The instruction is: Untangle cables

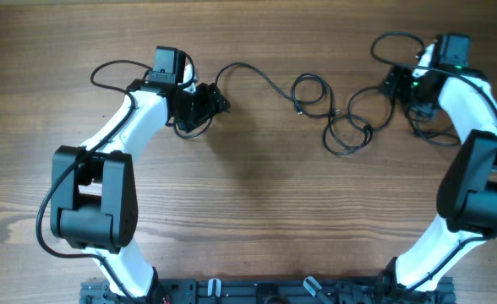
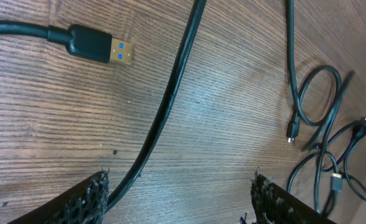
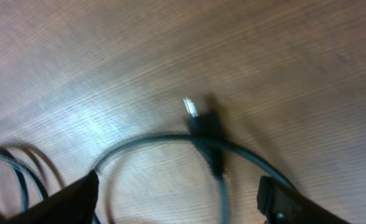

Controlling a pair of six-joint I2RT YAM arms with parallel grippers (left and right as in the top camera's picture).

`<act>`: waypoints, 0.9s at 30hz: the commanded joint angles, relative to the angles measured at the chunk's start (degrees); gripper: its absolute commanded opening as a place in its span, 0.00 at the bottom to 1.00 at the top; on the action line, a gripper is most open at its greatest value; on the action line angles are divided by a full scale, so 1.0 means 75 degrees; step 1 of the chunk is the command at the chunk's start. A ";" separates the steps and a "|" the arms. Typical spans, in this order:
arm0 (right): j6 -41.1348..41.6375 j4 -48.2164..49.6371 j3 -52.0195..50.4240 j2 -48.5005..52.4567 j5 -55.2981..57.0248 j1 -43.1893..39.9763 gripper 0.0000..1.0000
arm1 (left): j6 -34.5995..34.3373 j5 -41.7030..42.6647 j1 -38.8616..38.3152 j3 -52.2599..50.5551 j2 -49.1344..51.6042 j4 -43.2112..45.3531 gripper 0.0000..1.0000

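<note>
Both stand wide open and empty, between grasps: left gripper [image 2: 180,186] straddles a black cable [image 2: 168,106], right gripper [image 3: 180,186] a small plug [image 3: 205,127]. Next, pinch and draw clear of upper-centre loops [image 1: 341,127].

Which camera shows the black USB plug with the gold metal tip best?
The left wrist view: the black USB plug lies close and sharp, blue insert visible. Overhead, it is too small to pick out. The right wrist view shows only a different, silver-tipped plug.
</note>
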 commanded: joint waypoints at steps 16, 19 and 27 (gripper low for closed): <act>0.0079 -0.0393 0.0035 0.0160 0.2288 0.0385 0.71 | 0.0038 -0.0102 -0.0003 0.0085 0.0038 0.0017 0.77; 0.0079 -0.0425 0.0035 0.0160 0.2294 0.0385 0.67 | 0.0041 -0.0102 -0.0003 0.0085 0.0038 0.0017 0.77; -0.0568 -0.0676 0.0032 0.0160 0.2291 0.0385 0.63 | 0.0038 -0.0102 -0.0003 0.0085 0.0038 0.0015 0.77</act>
